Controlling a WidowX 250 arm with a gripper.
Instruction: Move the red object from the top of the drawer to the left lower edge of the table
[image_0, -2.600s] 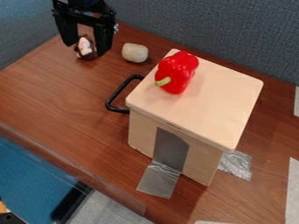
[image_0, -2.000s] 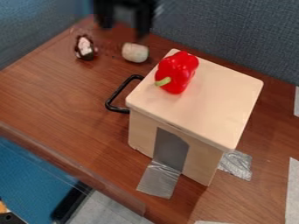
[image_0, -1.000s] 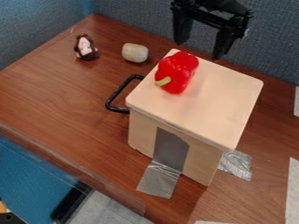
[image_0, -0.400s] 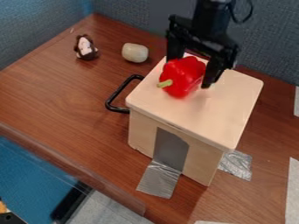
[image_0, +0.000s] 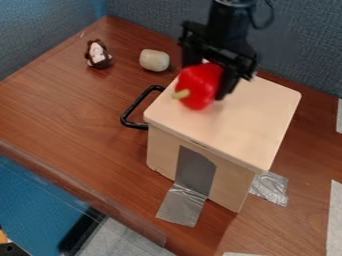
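Fingers (image_0: 228, 86) grip the pepper (image_0: 199, 89); you look to be at the lift. Next, clear the drawer (image_0: 257, 117), heading for the lower-left edge of the table (image_0: 73, 125).

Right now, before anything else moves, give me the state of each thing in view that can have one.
Hand: closed on the red pepper.
Red pepper: gripped, at the drawer box's top; whether lifted clear, cannot tell.
Drawer box: upright; drawer shut.
Silver tape: stuck down at the box's foot.
Brown-and-white figure: on the table, ungripped.
Pale lump: on the table, ungripped.
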